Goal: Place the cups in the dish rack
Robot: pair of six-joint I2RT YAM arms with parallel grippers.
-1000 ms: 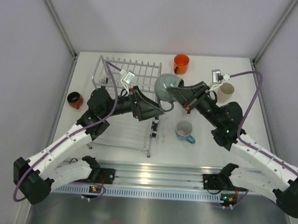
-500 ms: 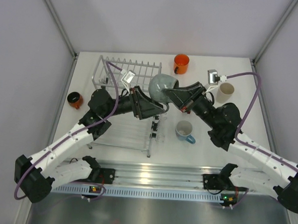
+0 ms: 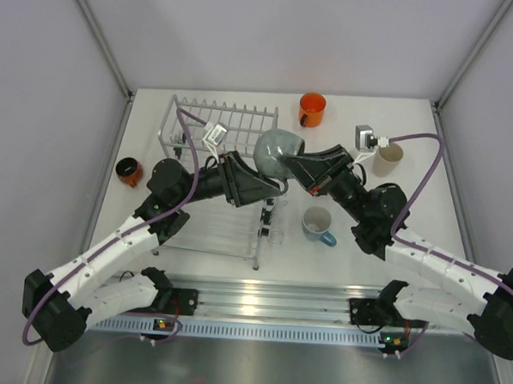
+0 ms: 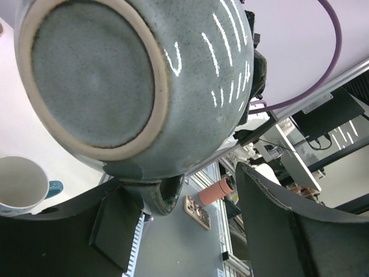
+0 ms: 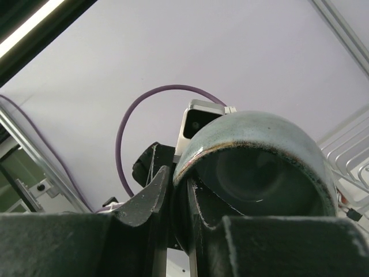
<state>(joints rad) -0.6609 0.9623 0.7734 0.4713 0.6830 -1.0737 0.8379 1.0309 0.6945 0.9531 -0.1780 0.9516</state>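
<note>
A large grey-blue speckled mug (image 3: 276, 148) hangs in the air above the right end of the wire dish rack (image 3: 243, 118). My right gripper (image 3: 287, 166) is shut on its rim, one finger inside and one outside (image 5: 179, 179). My left gripper (image 3: 272, 184) is open just under the mug (image 4: 138, 86), its fingers either side of the handle (image 4: 162, 196). On the table stand an orange cup (image 3: 312, 108), a grey-beige cup (image 3: 387, 156), a light blue cup (image 3: 318, 224) and a dark red-orange cup (image 3: 128, 171). The red cup is left of the rack.
The rack's lower tray (image 3: 215, 235) runs toward the near edge, with a small wire holder (image 3: 269, 223) at its right side. Grey walls close in the table. Both arms meet above the rack's right end.
The right gripper has carried the grey-blue mug a little to the left, closer over the rack. The left gripper has shifted slightly left with it, staying under the mug.
</note>
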